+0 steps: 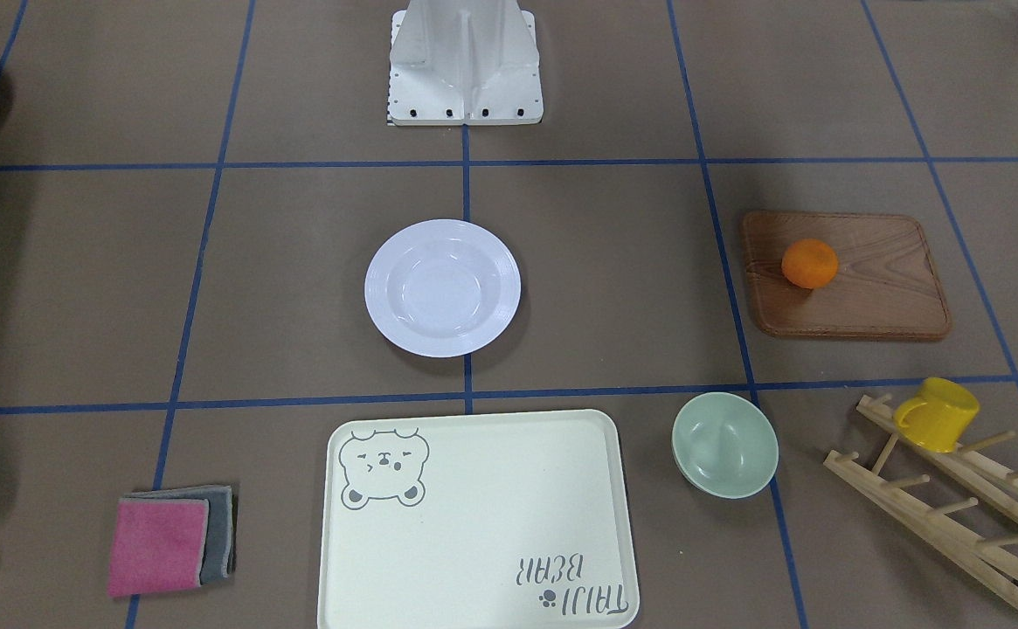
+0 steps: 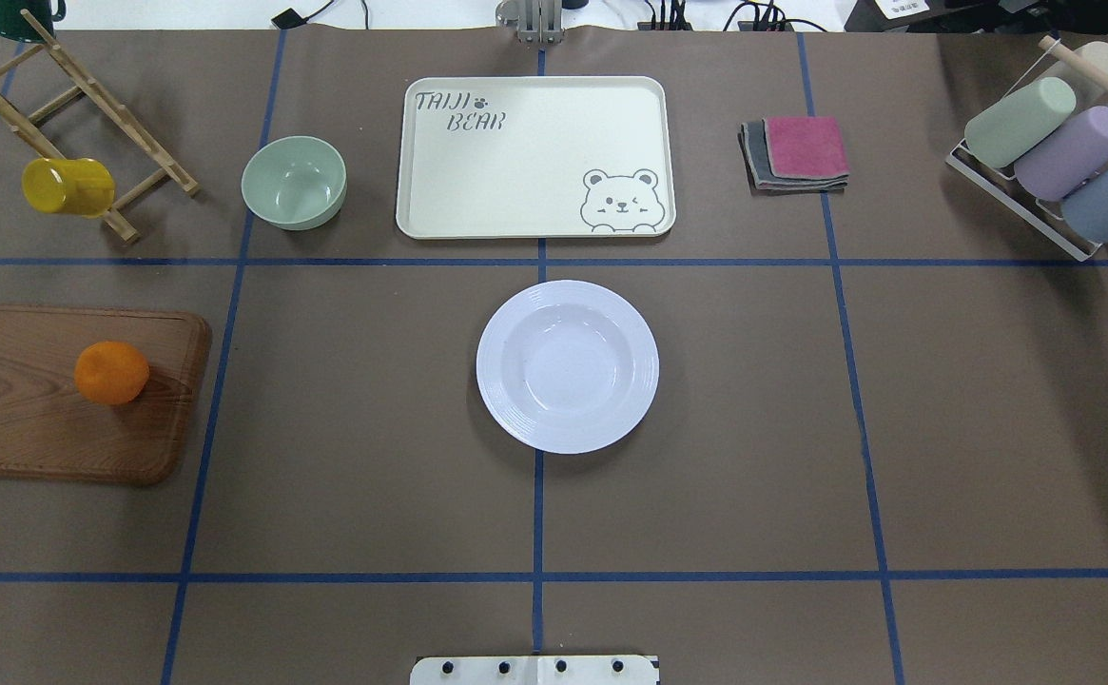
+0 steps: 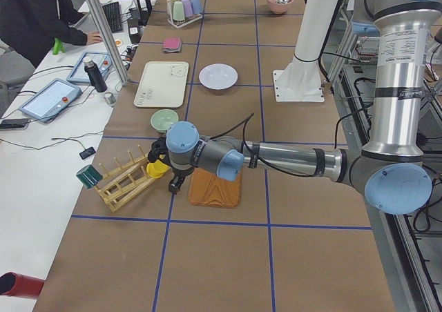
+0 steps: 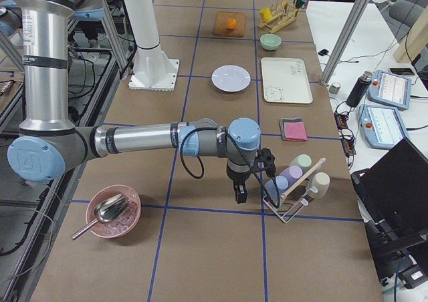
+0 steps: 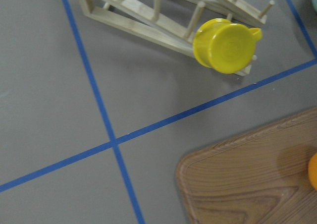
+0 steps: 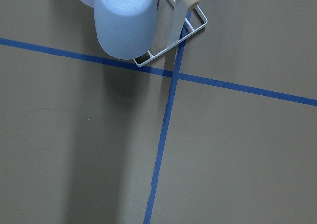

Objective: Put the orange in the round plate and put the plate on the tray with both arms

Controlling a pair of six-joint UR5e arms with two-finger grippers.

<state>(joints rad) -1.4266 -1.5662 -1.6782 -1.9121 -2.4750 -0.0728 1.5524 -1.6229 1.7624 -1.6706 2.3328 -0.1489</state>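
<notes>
Front view: no gripper over plate, board or tray. orange (image 1: 810,263) sits on the wooden board (image 1: 876,301), round plate (image 1: 443,287) empty at table centre, tray (image 1: 474,524) bare, near the plate, not touching. Nothing placed yet, so I read this as step one: fetch the orange

Overhead: same layout, no grippers in frame. green bowl (image 2: 294,181) beside the tray, not my target

Left-side view: my left gripper (image 3: 173,185) hangs well above the table, pointing down, between the wooden mug rack (image 3: 121,186) and the board's edge. Orange hidden behind my left arm (image 3: 283,161). Jaws apart

Right-side view: my right gripper (image 4: 239,194) hovers just beside the wire cup rack (image 4: 284,208); plate and tray well apart from it, further up the table. Jaw state: open too

Left wrist cam: board corner lower right, sliver of orange at the right frame edge, yellow mug (image 5: 225,44) on the rack above. So the orange is near my left gripper, off to one side, not under it. No fingers in frame

Right wrist cam: pale blue cup (image 6: 124,21), wire rack, tape lines. No task item near this gripper

Next, my call: shift left gripper over the orange, jaws wide, descend, close gently since it can roll, carry to plate centre. Then right gripper has to come in for opposite-rim grips on the plate
</notes>
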